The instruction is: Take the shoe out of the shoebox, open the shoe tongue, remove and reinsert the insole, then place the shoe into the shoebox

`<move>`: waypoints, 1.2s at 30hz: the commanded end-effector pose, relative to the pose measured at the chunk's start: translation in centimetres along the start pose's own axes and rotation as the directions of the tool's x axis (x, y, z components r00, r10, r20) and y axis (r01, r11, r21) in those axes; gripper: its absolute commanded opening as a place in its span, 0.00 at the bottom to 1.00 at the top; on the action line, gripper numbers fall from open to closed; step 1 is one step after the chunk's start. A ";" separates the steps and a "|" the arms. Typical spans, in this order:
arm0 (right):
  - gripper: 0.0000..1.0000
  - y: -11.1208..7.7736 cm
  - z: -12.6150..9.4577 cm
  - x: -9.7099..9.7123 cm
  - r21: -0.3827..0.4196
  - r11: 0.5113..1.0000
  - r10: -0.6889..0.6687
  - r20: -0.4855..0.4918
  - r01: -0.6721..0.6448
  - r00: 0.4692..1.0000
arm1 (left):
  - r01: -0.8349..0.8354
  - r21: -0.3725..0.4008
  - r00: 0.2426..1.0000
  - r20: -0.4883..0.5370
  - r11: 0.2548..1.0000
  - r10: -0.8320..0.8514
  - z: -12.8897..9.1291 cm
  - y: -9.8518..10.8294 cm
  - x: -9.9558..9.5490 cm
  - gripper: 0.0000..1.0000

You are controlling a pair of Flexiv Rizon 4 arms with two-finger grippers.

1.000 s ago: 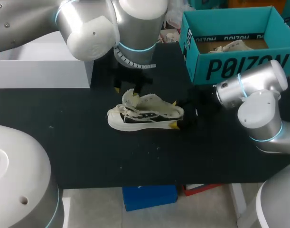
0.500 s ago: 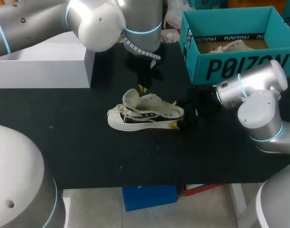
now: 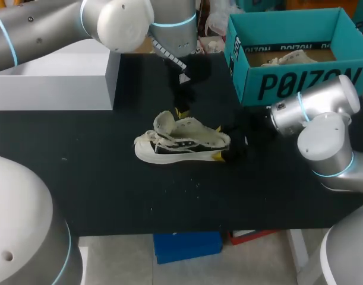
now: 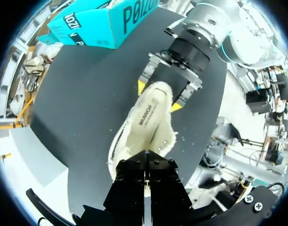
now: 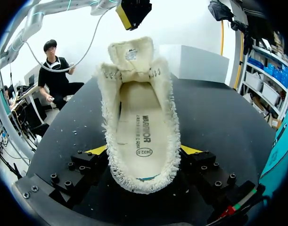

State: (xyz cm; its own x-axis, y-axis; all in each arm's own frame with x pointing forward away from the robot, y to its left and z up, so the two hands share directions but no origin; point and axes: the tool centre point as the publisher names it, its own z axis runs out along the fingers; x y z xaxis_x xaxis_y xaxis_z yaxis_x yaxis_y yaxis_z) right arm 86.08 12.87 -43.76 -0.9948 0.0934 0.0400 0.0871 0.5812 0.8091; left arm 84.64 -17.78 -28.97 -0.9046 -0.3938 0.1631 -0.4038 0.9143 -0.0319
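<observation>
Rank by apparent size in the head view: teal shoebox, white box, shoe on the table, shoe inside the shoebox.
1. Teal shoebox and white box: too alike to rank.
2. Shoe on the table.
3. Shoe inside the shoebox, only partly visible.

Left end effector [image 3: 180, 110] nearer the shoebox [image 3: 288, 84]

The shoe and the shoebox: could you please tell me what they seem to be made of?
The shoe looks like cream fabric, perhaps canvas, matte, with frayed fuzzy edges round its opening. The shoebox looks like matte teal cardboard: its inside walls show teal with a black lettered band.
</observation>
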 end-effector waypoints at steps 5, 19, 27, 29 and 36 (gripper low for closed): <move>0.00 -0.2 0.1 -0.2 0.002 1.000 0.002 0.001 -0.002 1.000 | -0.734 -0.004 0.630 -0.380 0.679 0.678 0.0 -0.3 -0.7 0.00; 0.00 -0.2 0.1 -0.2 0.002 1.000 0.002 0.001 -0.002 1.000 | -0.766 0.104 0.583 -0.303 0.635 0.753 3.0 -1.0 -3.1 0.00; 0.00 -0.2 0.1 -0.2 0.002 1.000 0.002 0.001 -0.002 1.000 | -0.718 0.137 0.633 -0.281 0.683 0.721 4.3 -1.8 -2.2 0.00; 0.00 -0.2 0.1 -0.2 0.002 1.000 0.002 0.001 -0.002 1.000 | -0.688 0.141 0.660 -0.284 0.712 0.695 4.6 -1.7 -2.0 0.00; 0.00 -0.2 0.1 -0.2 0.002 1.000 0.002 0.001 -0.002 1.000 | -0.649 0.135 0.702 -0.275 0.749 0.657 5.0 -1.5 -1.1 0.00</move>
State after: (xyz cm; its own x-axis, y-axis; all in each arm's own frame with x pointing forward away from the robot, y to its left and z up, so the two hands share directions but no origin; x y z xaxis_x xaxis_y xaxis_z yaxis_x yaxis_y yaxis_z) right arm 86.08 12.86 -43.76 -0.9948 0.0934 0.0400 0.0871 0.5812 0.8091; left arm 86.14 -19.44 -33.82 -0.8559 0.3513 0.3796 0.2655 0.9283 -0.2603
